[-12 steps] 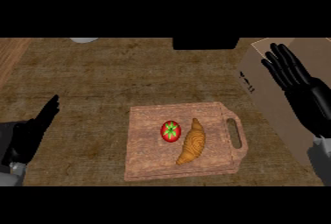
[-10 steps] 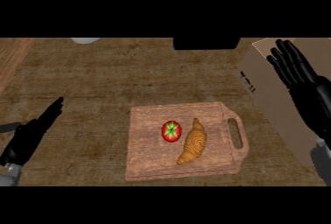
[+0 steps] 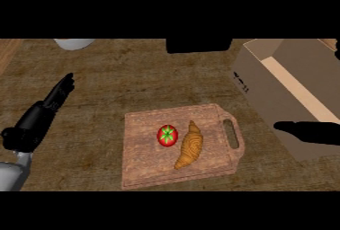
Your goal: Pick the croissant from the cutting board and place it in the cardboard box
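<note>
The left robot hand [image 3: 46, 110] hangs well to the left of the brown wooden cutting board [image 3: 143, 168]. Its black fingers [image 3: 63, 87] are straight and close together, released and holding nothing, and they point toward the far side of the dark wood-grain table [image 3: 133, 76].

The right robot hand [image 3: 310, 133] shows only as a dark shape just to the right of the cutting board, level with the board's handle slot [image 3: 231, 134]. It overlaps the near wall of the open tan cardboard box [image 3: 266, 85]. Whether it is released or clenched cannot be told.

The golden-brown crescent croissant [image 3: 189, 146] lies on the cutting board, right of its middle, lengthwise between the handle slot and a round red tomato with a green top [image 3: 167, 134] that sits just beside it. The cardboard box stands to the right of the cutting board and beyond it, with its opening upward. Beyond the cutting board, at the table's far edge, are a black block [image 3: 199, 45] and, further left, a white rounded object [image 3: 73, 43], both partly cut off.
</note>
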